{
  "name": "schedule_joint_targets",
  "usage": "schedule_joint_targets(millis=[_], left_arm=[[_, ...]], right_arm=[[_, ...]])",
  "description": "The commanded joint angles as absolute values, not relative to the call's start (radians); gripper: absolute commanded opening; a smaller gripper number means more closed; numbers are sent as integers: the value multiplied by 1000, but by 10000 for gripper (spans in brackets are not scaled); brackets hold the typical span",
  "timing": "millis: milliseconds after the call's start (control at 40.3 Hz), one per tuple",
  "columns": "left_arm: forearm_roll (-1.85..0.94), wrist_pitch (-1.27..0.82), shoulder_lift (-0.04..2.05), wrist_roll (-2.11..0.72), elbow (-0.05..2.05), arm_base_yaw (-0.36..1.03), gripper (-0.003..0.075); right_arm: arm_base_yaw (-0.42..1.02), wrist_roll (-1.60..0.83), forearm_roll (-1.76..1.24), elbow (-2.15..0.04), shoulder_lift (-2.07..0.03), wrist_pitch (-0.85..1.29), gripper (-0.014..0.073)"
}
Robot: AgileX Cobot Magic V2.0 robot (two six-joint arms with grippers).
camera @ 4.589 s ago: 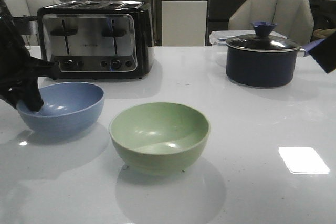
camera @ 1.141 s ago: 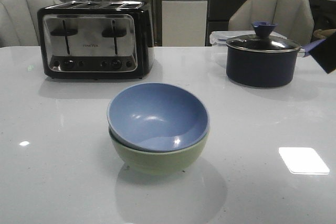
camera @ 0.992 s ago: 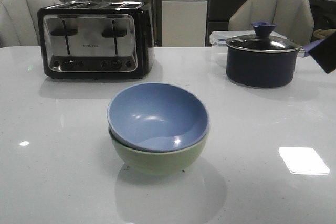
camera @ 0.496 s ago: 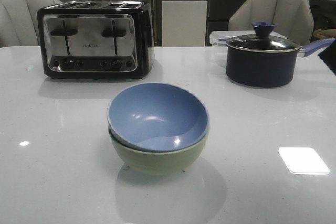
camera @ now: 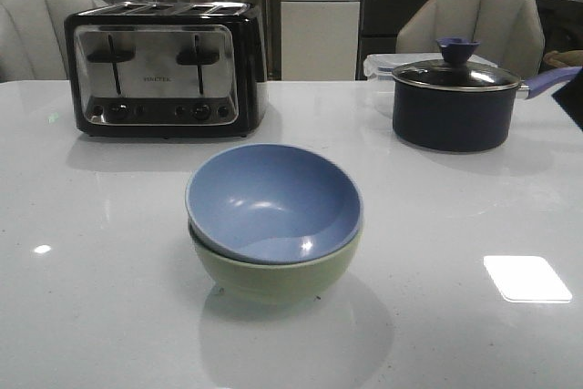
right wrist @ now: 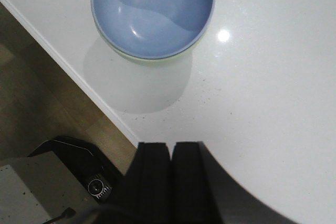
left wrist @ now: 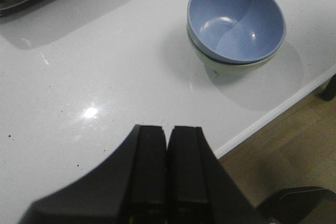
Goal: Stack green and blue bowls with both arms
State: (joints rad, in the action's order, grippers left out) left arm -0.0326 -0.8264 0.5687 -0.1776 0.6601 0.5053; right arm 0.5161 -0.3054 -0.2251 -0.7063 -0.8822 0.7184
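Left gripper (left wrist: pixel 167 150) and right gripper (right wrist: pixel 171 169) are both closed, empty, well clear of the bowls. The blue bowl (camera: pixel 273 199) sits nested in the green bowl (camera: pixel 273 275) mid-tabletop (camera: pixel 455 334). Stacking appears complete; only parking remains.

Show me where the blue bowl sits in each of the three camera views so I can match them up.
Front view: the blue bowl sits mid-table, nested in the green bowl, nearer than the toaster.
Left wrist view: blue bowl in the upper right, the green bowl's side showing beneath it.
Right wrist view: blue bowl at the top centre, near the table edge.
Shared landmark: the green bowl under it.
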Motion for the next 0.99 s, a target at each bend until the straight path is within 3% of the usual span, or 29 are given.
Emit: schedule_joint_targets(millis=[0, 223, 447, 967], left_arm=[[0, -703, 503, -197, 654, 441, 93], [34, -408, 272, -197, 441, 215, 93], [-78, -290, 78, -195, 274, 63, 93], [-11, -33, -25, 46, 16, 42, 93]], right_arm=[[516, -317, -234, -734, -876, 665, 56], [516, -317, -234, -734, -876, 665, 56], [516, -317, -234, -734, -876, 665, 56], [516, -317, -234, -734, -876, 665, 56]])
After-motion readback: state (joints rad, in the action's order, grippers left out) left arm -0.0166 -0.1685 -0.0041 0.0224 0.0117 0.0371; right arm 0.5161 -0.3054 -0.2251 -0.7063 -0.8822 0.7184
